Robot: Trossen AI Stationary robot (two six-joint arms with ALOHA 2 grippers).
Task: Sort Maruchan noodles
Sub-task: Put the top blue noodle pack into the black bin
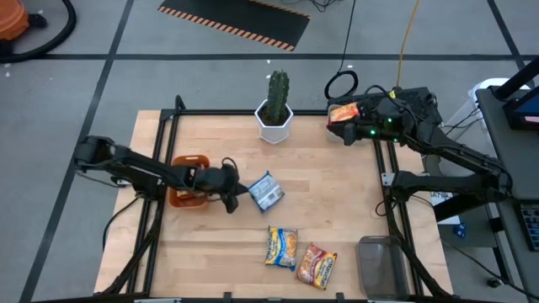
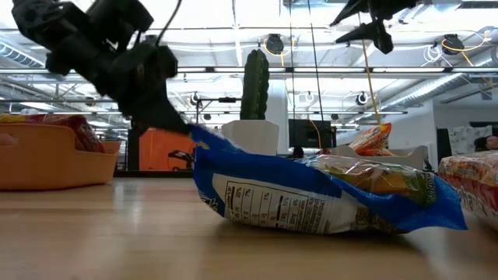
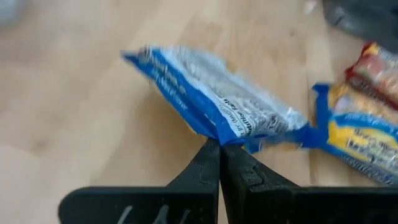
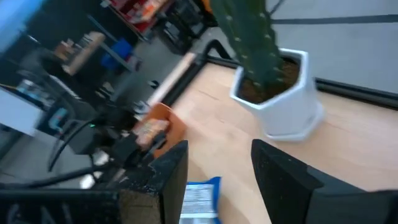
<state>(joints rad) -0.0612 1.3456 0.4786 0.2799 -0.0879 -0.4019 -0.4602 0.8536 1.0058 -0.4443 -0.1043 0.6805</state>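
Note:
A blue and white noodle packet (image 1: 266, 192) lies mid-table, and my left gripper (image 1: 237, 195) is shut on its left end; the left wrist view shows the packet (image 3: 211, 99) ahead of the shut fingers. A yellow packet (image 1: 282, 247) and a red-orange packet (image 1: 317, 265) lie flat nearer the front edge. Another red-orange packet (image 1: 344, 112) sits at the far right corner, below my right gripper (image 4: 214, 180). That gripper hangs high and open, with nothing between its fingers. My left gripper pinches the blue sealed edge (image 3: 214, 134) at the packet's left end between its two shut fingertips. The fingers slant down from the table's left side. That end (image 2: 198, 138) is raised off the wood, while the rest of the packet (image 2: 264, 204) rests on the table.
An orange bin (image 1: 189, 181) holding a red packet (image 2: 78, 128) stands just left of my left gripper. A cactus in a white pot (image 1: 275, 109) stands at the far middle. A grey bin (image 1: 383, 265) sits at the near right corner.

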